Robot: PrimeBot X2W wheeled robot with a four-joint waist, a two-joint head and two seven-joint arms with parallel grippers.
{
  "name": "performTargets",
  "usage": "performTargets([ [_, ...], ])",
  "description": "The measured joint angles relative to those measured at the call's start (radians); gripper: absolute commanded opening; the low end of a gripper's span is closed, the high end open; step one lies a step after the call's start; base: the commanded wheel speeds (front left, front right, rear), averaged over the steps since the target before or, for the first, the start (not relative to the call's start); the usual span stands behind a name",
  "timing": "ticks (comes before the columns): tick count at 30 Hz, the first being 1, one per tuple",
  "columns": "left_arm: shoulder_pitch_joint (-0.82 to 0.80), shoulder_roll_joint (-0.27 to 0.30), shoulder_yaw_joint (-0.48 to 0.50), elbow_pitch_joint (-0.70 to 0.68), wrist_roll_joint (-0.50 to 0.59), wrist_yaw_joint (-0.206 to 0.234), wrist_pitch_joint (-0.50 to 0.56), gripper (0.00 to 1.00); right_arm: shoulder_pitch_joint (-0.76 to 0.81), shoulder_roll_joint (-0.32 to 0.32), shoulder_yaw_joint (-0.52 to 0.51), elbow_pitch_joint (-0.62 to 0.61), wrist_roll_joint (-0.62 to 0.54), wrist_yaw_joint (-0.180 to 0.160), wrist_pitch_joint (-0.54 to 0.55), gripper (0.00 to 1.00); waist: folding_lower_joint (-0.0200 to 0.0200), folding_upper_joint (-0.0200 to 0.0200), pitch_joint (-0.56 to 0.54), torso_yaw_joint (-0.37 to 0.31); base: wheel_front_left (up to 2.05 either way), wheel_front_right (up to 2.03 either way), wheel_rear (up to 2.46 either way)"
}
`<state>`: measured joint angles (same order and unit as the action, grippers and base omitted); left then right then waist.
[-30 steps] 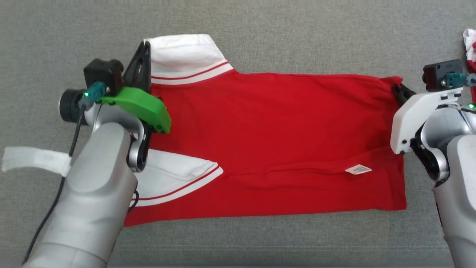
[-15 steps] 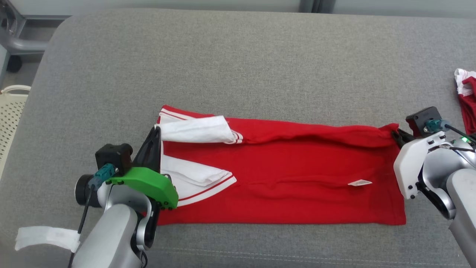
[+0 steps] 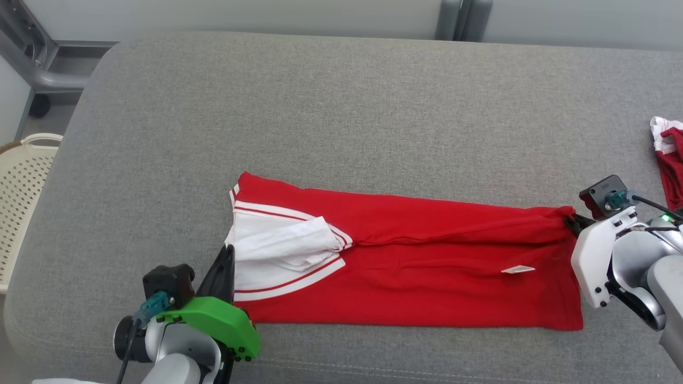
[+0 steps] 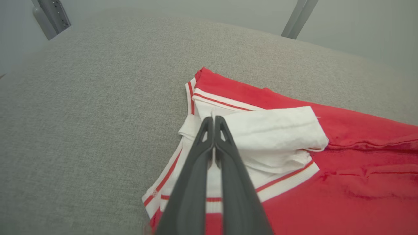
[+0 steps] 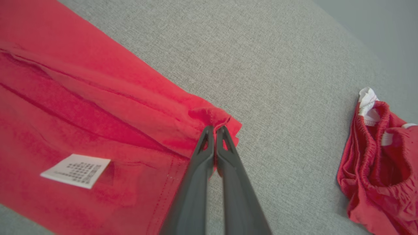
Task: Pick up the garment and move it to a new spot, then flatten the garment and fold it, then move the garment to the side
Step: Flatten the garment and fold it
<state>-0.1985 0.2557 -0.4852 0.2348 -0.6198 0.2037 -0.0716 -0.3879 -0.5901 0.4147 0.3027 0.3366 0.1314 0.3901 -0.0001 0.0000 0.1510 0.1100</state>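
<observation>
Red garment point(image 3: 427, 277): left pincer point(image 4: 214, 119) clamps its white nine-o'clock sleeve, right pincer point(image 5: 215, 128) clamps its three-o'clock hem corner.

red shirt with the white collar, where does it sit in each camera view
Head view: red shirt across the lower middle.
Left wrist view: red shirt at lower right.
Right wrist view: red shirt on the left.
Shared landmark: grey cushion under it.

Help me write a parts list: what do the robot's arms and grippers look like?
Both arms are silver-grey. The left gripper has a green cover, the right gripper a white cover. Each carries long dark tapering fingers, a black camera box and a teal cable plug.
</observation>
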Motion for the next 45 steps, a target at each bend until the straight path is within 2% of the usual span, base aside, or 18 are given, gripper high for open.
performTargets([
  [2, 0.018, 0.002, -0.003, 0.0, -0.002, 0.003, 0.003, 0.0, 0.004, -0.006, 0.007, 0.003, 0.011, 0.0, 0.001, 0.02, 0.0, 0.0, -0.003, 0.0, 0.0, 0.0, 0.0],
  [3, 0.025, 0.003, -0.004, 0.001, -0.003, 0.005, 0.003, 0.0, 0.008, -0.009, 0.014, 0.004, 0.017, 0.0, 0.004, 0.17, 0.0, 0.0, -0.004, 0.001, 0.0, 0.0, 0.0],
  [5, 0.032, 0.004, -0.007, 0.004, -0.003, 0.012, 0.008, 0.0, 0.014, -0.01, 0.023, 0.006, 0.028, 0.0, 0.008, 0.4, 0.0, 0.0, -0.005, 0.0, 0.0, 0.0, 0.0],
  [6, 0.035, 0.004, -0.008, 0.007, -0.003, 0.014, 0.009, 0.0, 0.015, -0.012, 0.029, 0.006, 0.032, 0.0, 0.012, 0.6, 0.0, 0.0, -0.006, 0.0, 0.0, 0.0, 0.0],
  [7, 0.04, 0.004, -0.009, 0.011, -0.003, 0.017, 0.008, 0.0, 0.015, -0.013, 0.031, 0.006, 0.035, 0.0, 0.013, 1.0, 0.0, 0.0, -0.006, -0.001, 0.0, 0.0, 0.0],
  [10, 0.05, 0.008, -0.022, 0.032, -0.004, 0.015, 0.02, 0.02, 0.017, -0.017, 0.026, 0.011, 0.04, 0.0, 0.013, 1.0, 0.0, 0.0, -0.009, -0.004, 0.0, 0.0, 0.0],
  [11, 0.051, 0.011, -0.026, 0.038, -0.002, 0.014, 0.02, 0.37, 0.018, -0.018, 0.023, 0.012, 0.041, 0.0, 0.012, 1.0, 0.0, 0.0, -0.011, -0.005, 0.0, 0.0, 0.0],
  [12, 0.051, 0.016, -0.034, 0.05, 0.006, 0.013, 0.026, 0.84, 0.019, -0.018, 0.02, 0.012, 0.041, 0.0, 0.012, 1.0, 0.0, 0.0, -0.012, -0.006, 0.0, 0.0, 0.0],
  [13, 0.053, 0.02, -0.037, 0.06, 0.01, 0.014, 0.027, 1.0, 0.021, -0.018, 0.016, 0.011, 0.042, 0.0, 0.012, 1.0, 0.0, 0.0, -0.013, -0.008, 0.0, 0.0, 0.0],
  [18, 0.065, 0.029, -0.04, 0.102, 0.015, 0.026, 0.024, 1.0, 0.04, -0.01, -0.029, 0.001, 0.043, 0.0, -0.006, 1.0, 0.0, 0.0, -0.03, -0.013, 0.0, 0.0, 0.0],
  [22, 0.078, 0.04, -0.03, 0.117, 0.019, 0.033, -0.016, 1.0, 0.079, 0.035, -0.093, -0.02, 0.049, 0.0, -0.042, 1.0, 0.0, 0.0, -0.053, -0.017, 0.0, 0.0, 0.0],
  [28, 0.091, 0.048, 0.015, 0.085, 0.021, 0.029, -0.14, 1.0, 0.171, 0.173, -0.279, -0.045, 0.03, 0.0, -0.117, 1.0, 0.0, 0.0, -0.096, -0.021, 0.0, 0.0, 0.0],
  [36, 0.127, 0.035, 0.087, 0.012, 0.042, 0.006, -0.187, 1.0, 0.282, 0.415, -0.477, -0.111, -0.053, 0.0, -0.226, 1.0, 0.0, 0.0, -0.151, -0.029, 0.0, 0.0, 0.0],
  [37, 0.127, 0.035, 0.087, 0.012, 0.042, 0.006, -0.187, 1.0, 0.282, 0.415, -0.477, -0.111, -0.053, 0.0, -0.226, 1.0, 0.0, 0.0, -0.151, -0.029, 0.0, 0.0, 0.0],
  [41, 0.145, 0.014, 0.142, -0.039, 0.079, -0.012, -0.19, 1.0, 0.304, 0.49, -0.521, -0.133, -0.092, -0.001, -0.296, 1.0, 0.0, 0.0, -0.169, -0.038, 0.0, 0.0, 0.0],
  [45, 0.174, -0.012, 0.215, -0.077, 0.14, -0.045, -0.191, 1.0, 0.313, 0.527, -0.551, -0.141, -0.114, -0.001, -0.38, 1.0, 0.0, 0.0, -0.178, -0.046, 0.0, 0.0, 0.0],
])
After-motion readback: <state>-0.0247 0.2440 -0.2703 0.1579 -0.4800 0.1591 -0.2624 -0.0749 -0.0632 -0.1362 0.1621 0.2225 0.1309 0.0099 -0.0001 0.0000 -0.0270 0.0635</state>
